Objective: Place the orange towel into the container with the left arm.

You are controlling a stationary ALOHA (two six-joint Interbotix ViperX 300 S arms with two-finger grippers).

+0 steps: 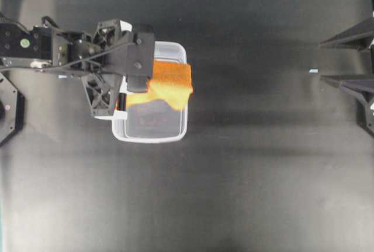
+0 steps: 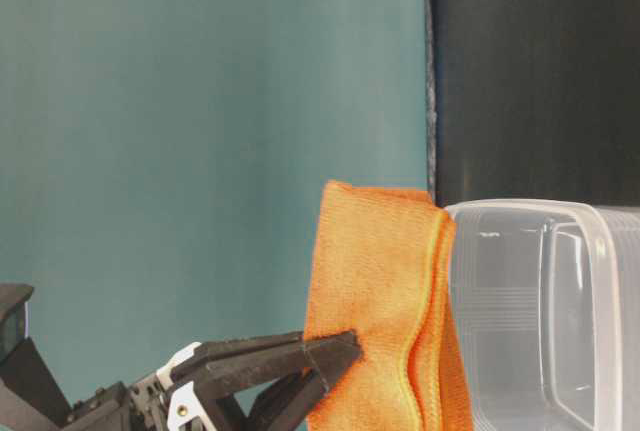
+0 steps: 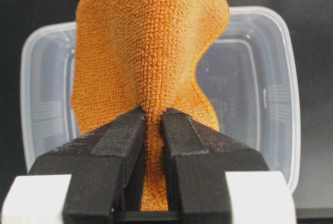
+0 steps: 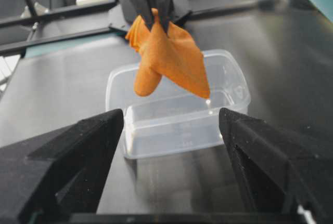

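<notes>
The folded bright orange microfibre towel (image 3: 151, 52) looks soft and matt, its weave a coarse, nubbly grid. The clear rectangular plastic container (image 3: 270, 94) is smooth and glossy, catching small highlights. The left tool's black fingers (image 3: 119, 146) carry matt, slightly grainy pads. The dark tabletop (image 1: 263, 176) has a dull sheen.

Prob. robotics lab, bare black table (image 1: 263, 193), plain teal backdrop (image 2: 200, 101), two bench-mounted arms w/ cams

No readable text, label, brand or number shows on anything in these views.
</notes>
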